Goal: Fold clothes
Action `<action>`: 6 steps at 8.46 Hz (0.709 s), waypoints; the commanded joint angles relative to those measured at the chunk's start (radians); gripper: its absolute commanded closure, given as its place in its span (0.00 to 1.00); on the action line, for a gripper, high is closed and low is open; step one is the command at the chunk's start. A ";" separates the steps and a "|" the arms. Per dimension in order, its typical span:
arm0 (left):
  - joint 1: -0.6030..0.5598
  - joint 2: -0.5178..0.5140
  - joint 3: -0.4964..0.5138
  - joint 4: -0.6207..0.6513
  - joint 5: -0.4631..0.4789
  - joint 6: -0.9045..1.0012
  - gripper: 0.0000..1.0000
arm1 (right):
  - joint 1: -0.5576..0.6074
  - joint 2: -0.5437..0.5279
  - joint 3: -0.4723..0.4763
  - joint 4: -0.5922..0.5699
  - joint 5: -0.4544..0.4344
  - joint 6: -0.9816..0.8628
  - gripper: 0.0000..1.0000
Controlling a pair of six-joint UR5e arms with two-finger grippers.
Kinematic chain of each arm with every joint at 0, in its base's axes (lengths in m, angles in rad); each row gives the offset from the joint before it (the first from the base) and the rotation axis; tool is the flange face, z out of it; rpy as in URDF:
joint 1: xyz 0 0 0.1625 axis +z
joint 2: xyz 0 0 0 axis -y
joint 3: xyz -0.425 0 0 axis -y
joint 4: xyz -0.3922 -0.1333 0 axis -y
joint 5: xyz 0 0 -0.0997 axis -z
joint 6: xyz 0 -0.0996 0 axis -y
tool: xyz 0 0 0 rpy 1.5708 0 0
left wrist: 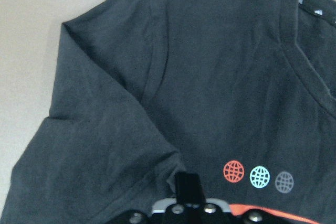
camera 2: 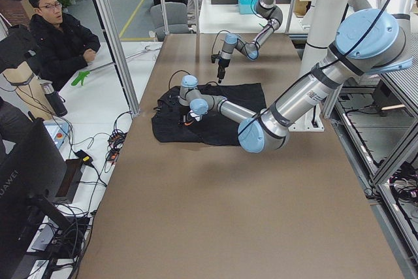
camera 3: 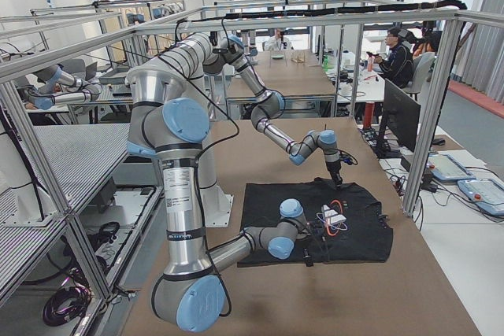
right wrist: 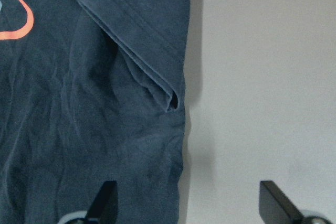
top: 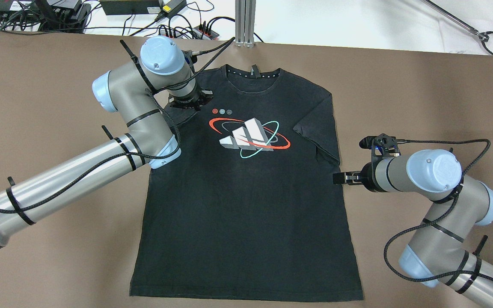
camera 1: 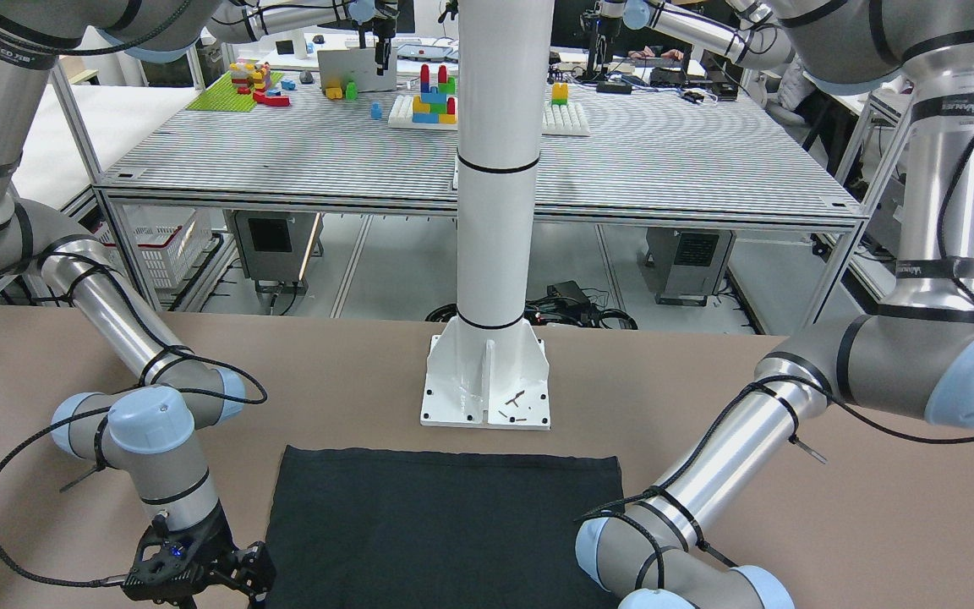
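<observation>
The clothes are one black T-shirt [top: 246, 205] with a red, white and teal print, lying flat and face up on the brown table [top: 422, 85], collar at the far edge. Its hem end also shows in the front-facing view [camera 1: 445, 524]. My left gripper [top: 188, 105] points down on the shirt's left shoulder, beside the three small printed globes. Its fingers [left wrist: 186, 182] are pressed together, with creases running into them. My right gripper [top: 338, 178] points down at the shirt's right side seam, just below the folded-in sleeve. Its fingers [right wrist: 107, 200] stand wide apart and hold nothing.
The white pillar base [camera 1: 487, 381] is bolted to the table just beyond the shirt's hem. Cables and power strips [top: 165, 21] lie past the far table edge. A person [camera 2: 62, 31] sits off the table's side. Bare brown tabletop flanks the shirt on both sides.
</observation>
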 commanded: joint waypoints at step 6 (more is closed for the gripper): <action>0.023 -0.017 0.004 -0.037 0.037 -0.096 0.62 | 0.006 -0.002 0.015 0.000 -0.009 0.006 0.05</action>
